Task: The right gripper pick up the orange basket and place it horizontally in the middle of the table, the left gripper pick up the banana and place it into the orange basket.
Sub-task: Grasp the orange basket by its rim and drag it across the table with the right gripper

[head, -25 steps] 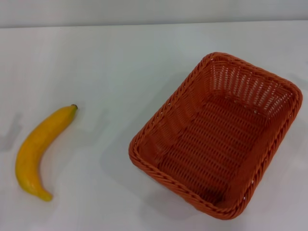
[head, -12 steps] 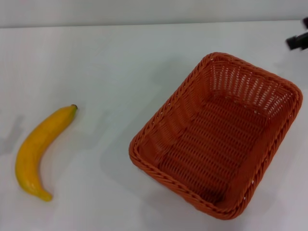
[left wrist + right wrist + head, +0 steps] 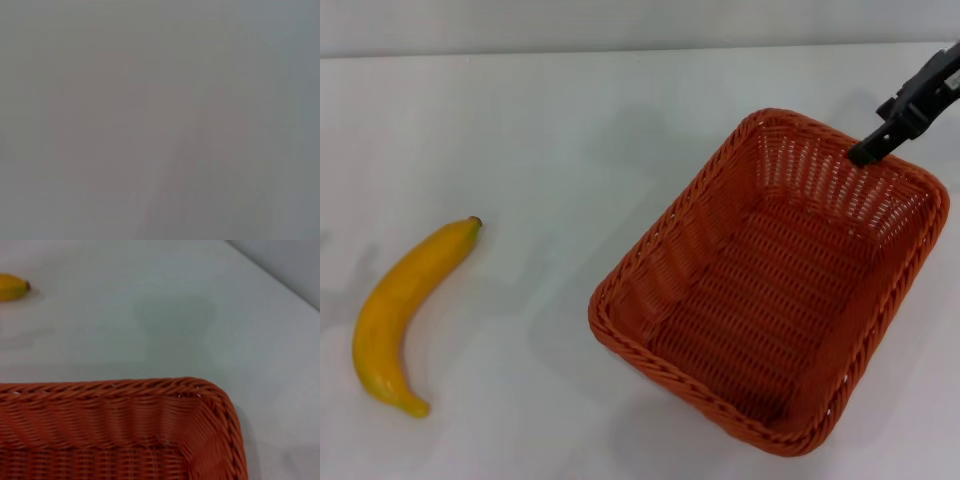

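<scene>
The slim black right gripper (image 3: 873,150), finger state unclear, has swung in over the woven orange-red basket's (image 3: 770,285) far rim, so grasping looks imminent.

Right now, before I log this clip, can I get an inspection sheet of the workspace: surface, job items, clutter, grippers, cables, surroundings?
Surface: white table, smooth and bare apart from the two job items.
Job's things: orange basket on the robot's right half, upright, empty, set at a slant to the table edge; banana lying apart on the robot's left, stem end pointing away from the robot.
Clutter: nothing seen.
Grippers: right gripper reaches in from the far right, its tip over the basket's far rim; whether it touches the rim cannot be told. Left gripper: not in view.
Cables: nothing seen.
Surroundings: pale wall behind the table; the left wrist view shows only a blank grey field.
</scene>
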